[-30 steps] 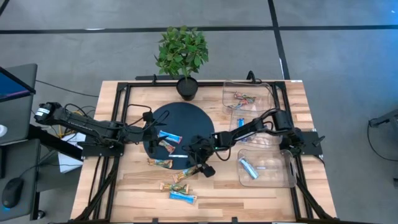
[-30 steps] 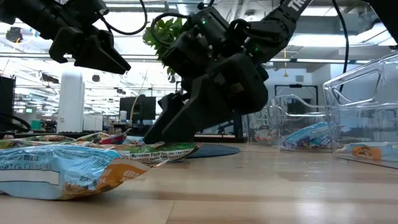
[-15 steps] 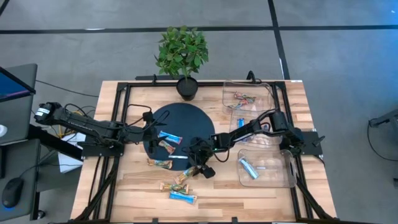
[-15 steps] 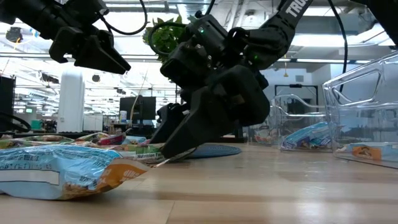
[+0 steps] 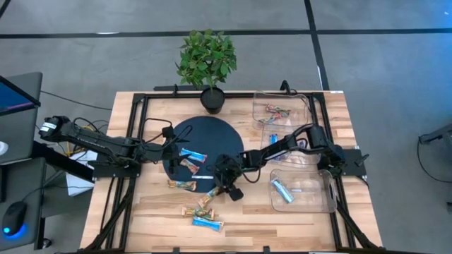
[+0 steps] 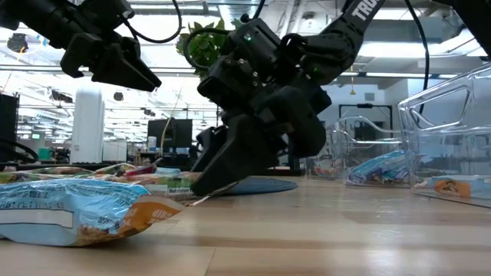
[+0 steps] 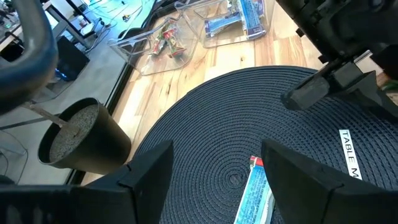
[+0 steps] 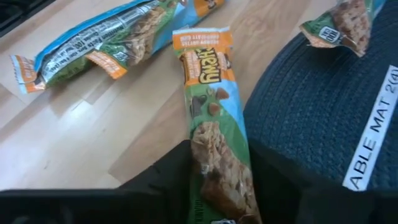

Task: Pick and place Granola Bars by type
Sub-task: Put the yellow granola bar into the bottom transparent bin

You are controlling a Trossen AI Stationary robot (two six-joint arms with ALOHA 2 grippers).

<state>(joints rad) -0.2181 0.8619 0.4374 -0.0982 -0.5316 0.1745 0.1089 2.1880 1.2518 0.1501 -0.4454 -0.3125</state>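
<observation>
The green granola bar (image 8: 214,130) lies flat on the desk (image 5: 296,219), just beside the edge of the dark round mat (image 5: 212,137), its near end set between the fingers of the right pincer (image 5: 227,185), which are seen part-closed about it. The foil wrapper is judged light, slippery and easily crumpled, so a hold across its width is best. The left pincer (image 7: 214,174) is held part open and empty above the mat.
</observation>
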